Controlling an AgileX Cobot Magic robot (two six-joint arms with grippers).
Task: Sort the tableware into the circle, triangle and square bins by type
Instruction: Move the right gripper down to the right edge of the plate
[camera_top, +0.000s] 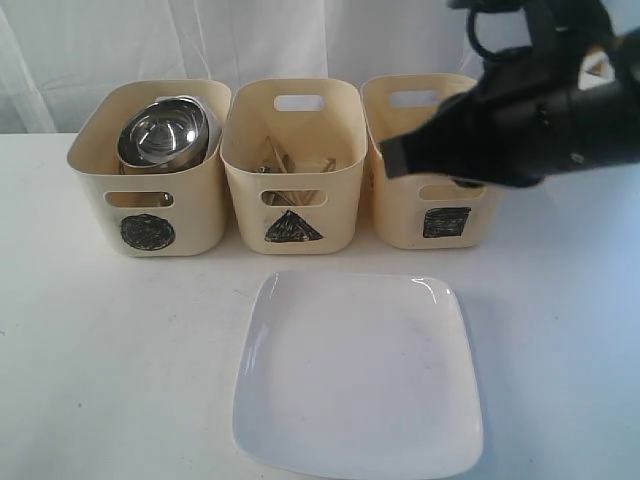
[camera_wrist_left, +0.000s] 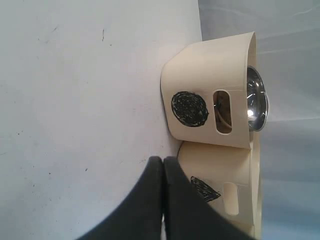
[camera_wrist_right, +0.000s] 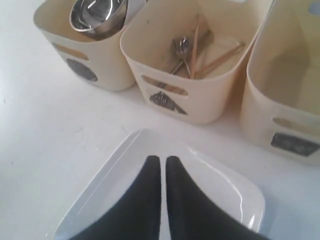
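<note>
The large white square plate (camera_top: 355, 370) lies flat on the table in front of the bins. My right gripper (camera_wrist_right: 162, 159) hovers above the plate (camera_wrist_right: 110, 185), jaws nearly touching with nothing between them; its black arm and tip (camera_top: 392, 160) hang before the square bin (camera_top: 440, 205). A steel bowl (camera_top: 162, 135) sits high in the circle bin (camera_top: 150, 190). Wooden chopsticks (camera_wrist_right: 195, 45) and steel cutlery (camera_wrist_right: 181, 47) rest in the triangle bin (camera_top: 290, 190). My left gripper (camera_wrist_left: 163, 159) is shut and empty, low by the table, facing the circle bin (camera_wrist_left: 210, 65) and triangle bin (camera_wrist_left: 215, 165).
The three bins stand side by side along the back of the white table, in front of a pale curtain. The square bin (camera_wrist_right: 280, 115) shows only bare inner wall from the right wrist view.
</note>
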